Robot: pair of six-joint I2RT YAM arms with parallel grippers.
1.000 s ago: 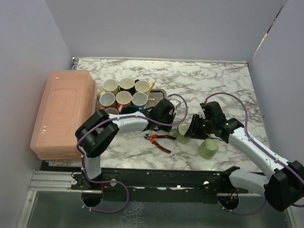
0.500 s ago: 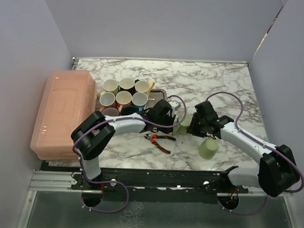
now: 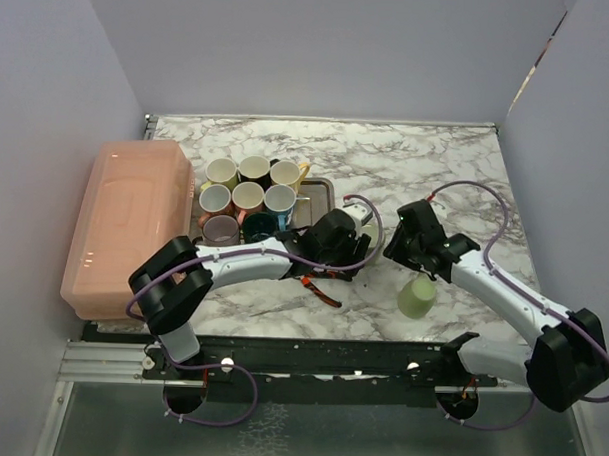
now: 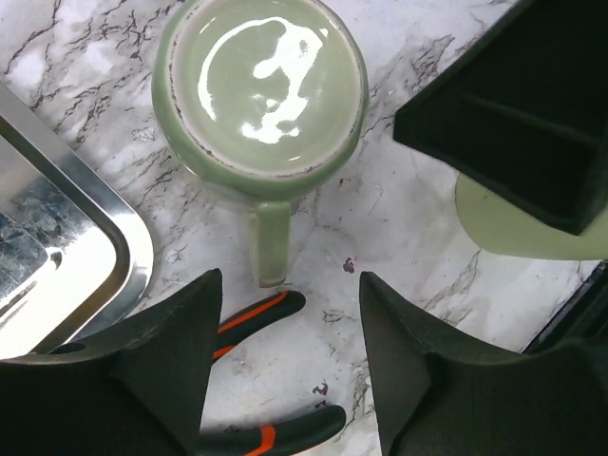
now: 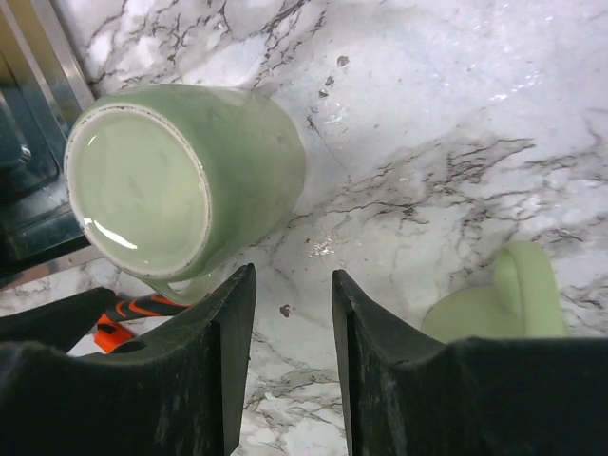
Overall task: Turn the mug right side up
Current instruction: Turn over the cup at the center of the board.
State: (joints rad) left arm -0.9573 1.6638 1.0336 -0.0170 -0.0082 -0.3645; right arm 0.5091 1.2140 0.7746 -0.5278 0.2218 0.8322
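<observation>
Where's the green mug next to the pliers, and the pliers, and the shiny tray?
green mug (image 4: 261, 90), left wrist view, on its glossy upturned base.
pliers (image 4: 261, 315), left wrist view, on the upper orange-and-black handle.
tray (image 4: 95, 195), left wrist view, on its metal rim.

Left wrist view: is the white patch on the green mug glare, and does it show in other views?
Left wrist: yes, glare on the green mug, across its glossy upward face, washing out detail there; the metal tray shines too. Right wrist: only a thin glint on that mug. Top external: the left arm covers it.
</observation>
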